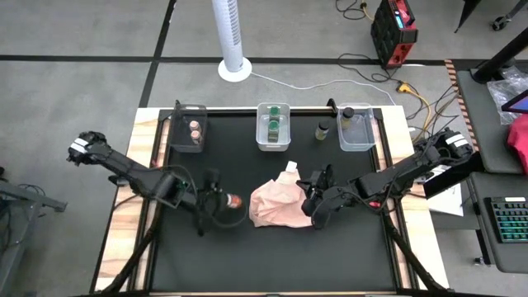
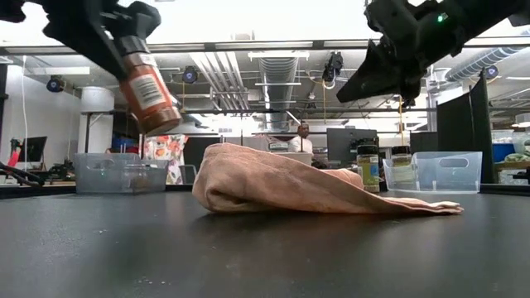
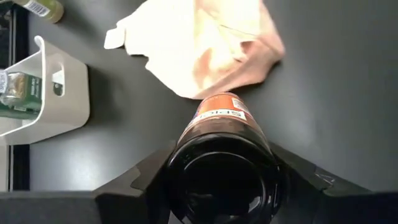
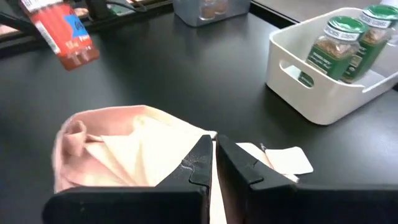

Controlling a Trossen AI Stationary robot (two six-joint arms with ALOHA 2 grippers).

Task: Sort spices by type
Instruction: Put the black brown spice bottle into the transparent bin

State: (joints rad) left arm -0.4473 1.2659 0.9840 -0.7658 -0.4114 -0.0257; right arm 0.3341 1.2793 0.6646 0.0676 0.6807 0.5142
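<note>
From above, I am watching the left gripper (image 1: pixel 216 200) clenching a spice jar (image 1: pixel 228 200) over the black mat, just left of the pink cloth (image 1: pixel 279 205). The right gripper (image 1: pixel 317 183) is hanging at the cloth's right edge, fingers pressed together with nothing between them. Along the far edge I am seeing three bins: the left bin (image 1: pixel 189 125) holding tan-lidded jars, the middle bin (image 1: pixel 273 125) holding green-lidded jars (image 1: pixel 273 126), and the right bin (image 1: pixel 358 128) holding a dark-lidded jar (image 1: pixel 347 114). Another dark-lidded jar (image 1: pixel 322 130) is standing on the mat between the middle and right bins.

At table level, I am seeing the held jar (image 2: pixel 147 91) tilting in the air, clear of the mat, with the cloth (image 2: pixel 306 189) lying bunched to its right.

Through the left wrist camera, I am looking straight at the jar's dark end (image 3: pixel 222 182), gripped by a finger on each side.

Through the right wrist camera, the fingers (image 4: pixel 202 162) are touching each other above the cloth (image 4: pixel 124 149).
</note>
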